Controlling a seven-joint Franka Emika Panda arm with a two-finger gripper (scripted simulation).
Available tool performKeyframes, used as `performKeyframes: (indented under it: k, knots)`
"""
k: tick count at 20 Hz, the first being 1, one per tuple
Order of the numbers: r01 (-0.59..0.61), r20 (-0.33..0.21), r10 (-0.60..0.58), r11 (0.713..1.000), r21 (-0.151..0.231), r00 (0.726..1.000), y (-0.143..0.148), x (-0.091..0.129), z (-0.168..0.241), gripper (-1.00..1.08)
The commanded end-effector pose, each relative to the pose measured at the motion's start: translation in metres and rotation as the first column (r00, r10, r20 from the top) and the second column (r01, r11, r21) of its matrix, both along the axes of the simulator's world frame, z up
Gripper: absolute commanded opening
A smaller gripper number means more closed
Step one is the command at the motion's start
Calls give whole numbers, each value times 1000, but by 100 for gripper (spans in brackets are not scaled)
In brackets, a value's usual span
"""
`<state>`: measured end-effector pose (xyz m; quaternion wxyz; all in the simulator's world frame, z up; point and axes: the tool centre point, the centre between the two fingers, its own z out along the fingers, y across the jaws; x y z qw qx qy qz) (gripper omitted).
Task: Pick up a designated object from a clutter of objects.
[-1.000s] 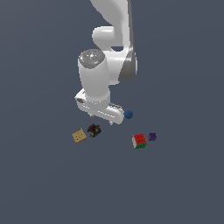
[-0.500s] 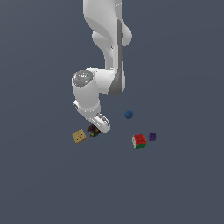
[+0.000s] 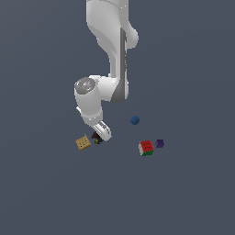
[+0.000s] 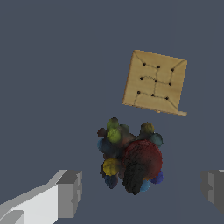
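In the wrist view the gripper (image 4: 142,192) has its two grey-tipped fingers (image 4: 70,194) spread wide apart, holding nothing. The small dark, blackish-brown lumpy object with green, yellow and red bumps (image 4: 130,159) lies on the floor between the finger lines, nearer the one fully in view, with clear floor on either flank. It looks roughly as wide as it is long, so I judge no axis matters much; a straight descent should straddle it.

Just beyond it, apart, lies the flat tan square tile with dark dots (image 4: 155,82). In the exterior view the tile (image 3: 83,142) sits at about nine o'clock from the lump (image 3: 96,137).

Farther off are a blue ball (image 3: 134,120) at two o'clock, and a red-white-green cube (image 3: 146,148) and small purple chunk (image 3: 159,143) at three to four o'clock.
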<state>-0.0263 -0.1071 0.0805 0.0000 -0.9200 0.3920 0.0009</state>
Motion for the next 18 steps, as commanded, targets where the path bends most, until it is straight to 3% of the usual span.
performKeyframes:
  k: [1,18]
  knots:
    - [0,0,0,1000,0,1000,0,0,-1,100]
    - [6,2,-6,1000,-1,1000,-1,-1,-51,100]
